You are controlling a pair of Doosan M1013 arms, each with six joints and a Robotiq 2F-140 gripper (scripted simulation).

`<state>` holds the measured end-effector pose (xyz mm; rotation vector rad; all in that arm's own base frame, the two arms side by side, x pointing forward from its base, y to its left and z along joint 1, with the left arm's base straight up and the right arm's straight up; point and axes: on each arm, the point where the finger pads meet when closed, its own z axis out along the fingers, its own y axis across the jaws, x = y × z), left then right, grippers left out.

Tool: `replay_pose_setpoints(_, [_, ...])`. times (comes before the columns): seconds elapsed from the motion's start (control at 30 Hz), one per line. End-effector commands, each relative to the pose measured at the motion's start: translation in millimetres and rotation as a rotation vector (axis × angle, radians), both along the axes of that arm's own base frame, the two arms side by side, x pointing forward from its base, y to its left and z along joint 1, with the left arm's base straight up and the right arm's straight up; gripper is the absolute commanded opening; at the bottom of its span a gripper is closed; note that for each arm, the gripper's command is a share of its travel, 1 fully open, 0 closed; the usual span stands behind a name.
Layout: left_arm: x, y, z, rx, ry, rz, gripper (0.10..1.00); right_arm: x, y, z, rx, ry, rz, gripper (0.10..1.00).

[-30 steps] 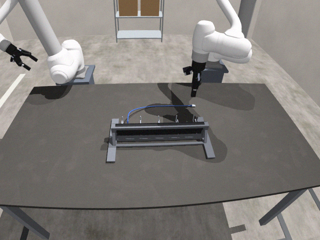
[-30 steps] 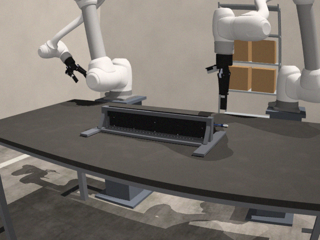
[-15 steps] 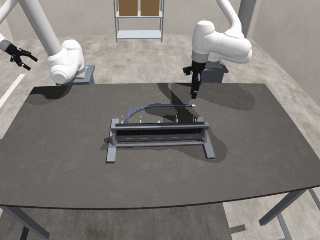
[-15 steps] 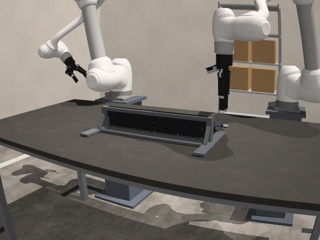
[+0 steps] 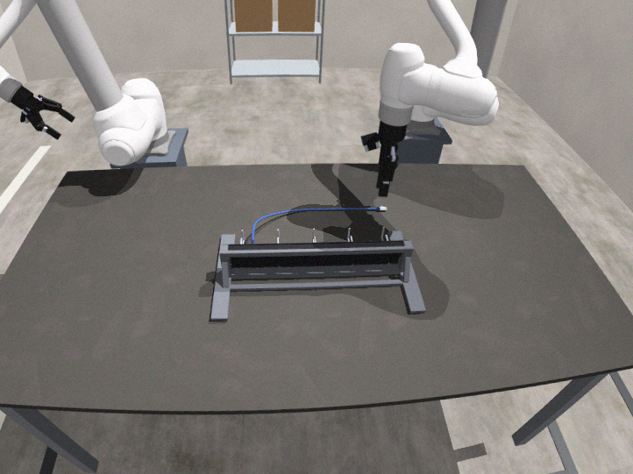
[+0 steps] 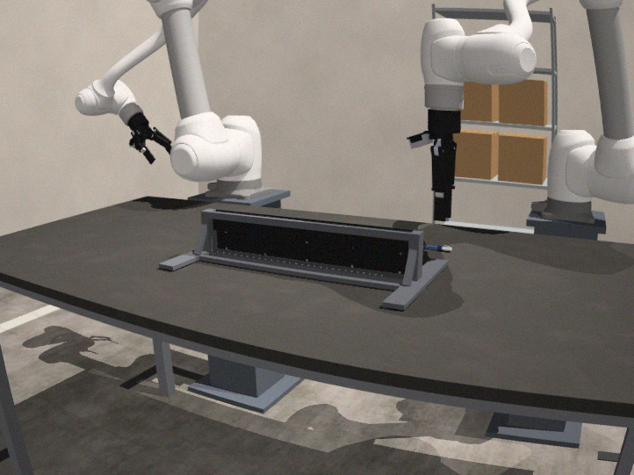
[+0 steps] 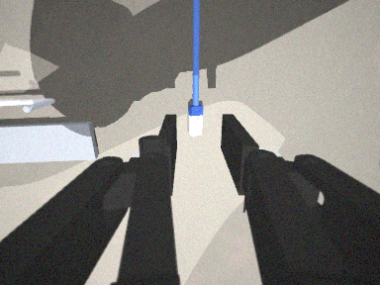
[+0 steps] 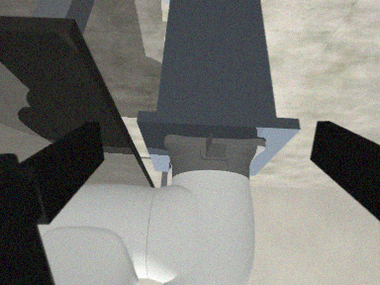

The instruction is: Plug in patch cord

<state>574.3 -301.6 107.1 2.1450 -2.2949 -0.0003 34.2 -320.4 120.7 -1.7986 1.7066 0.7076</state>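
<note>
The white plug with a blue collar is the free end of the blue cord. The cord curves behind the patch panel frame, where its other end is hidden. The left gripper points down above the plug. Its fingers are partly open, with the plug seen between the tips in the left wrist view, not gripped. The right gripper is open and empty, off the table. Port numbers and the latch clip cannot be made out.
Several metal prongs stick out backward from the panel's rear side, close to the cord. A light grey foot of the frame lies beside the plug in the left wrist view. The right arm's base and the table edge show in the right wrist view.
</note>
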Motion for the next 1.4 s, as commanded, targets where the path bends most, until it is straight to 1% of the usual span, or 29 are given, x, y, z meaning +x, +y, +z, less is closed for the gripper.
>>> replay_pose_setpoints(0.0, [0.5,-0.2,-0.5,0.0,-0.002,0.0,0.301,0.1,-0.2,0.3,-0.001,0.0,0.0,1.0])
replay_pose_setpoints(0.47, [0.5,-0.3,-24.9,0.0,-0.002,0.0,0.301,0.1,-0.2,0.3,-0.001,0.0,0.0,1.0])
replay_pose_setpoints(0.53, [0.5,-0.3,-24.9,0.0,-0.002,0.0,0.301,0.1,-0.2,0.3,-0.001,0.0,0.0,1.0])
replay_pose_setpoints(0.97, [0.4,-0.4,-48.1,0.0,-0.002,0.0,0.301,0.1,-0.2,0.3,-0.001,0.0,0.0,1.0])
replay_pose_setpoints(1.37, [0.4,-0.5,-56.8,0.0,-0.002,0.0,0.301,0.1,-0.2,0.3,-0.001,0.0,0.0,1.0])
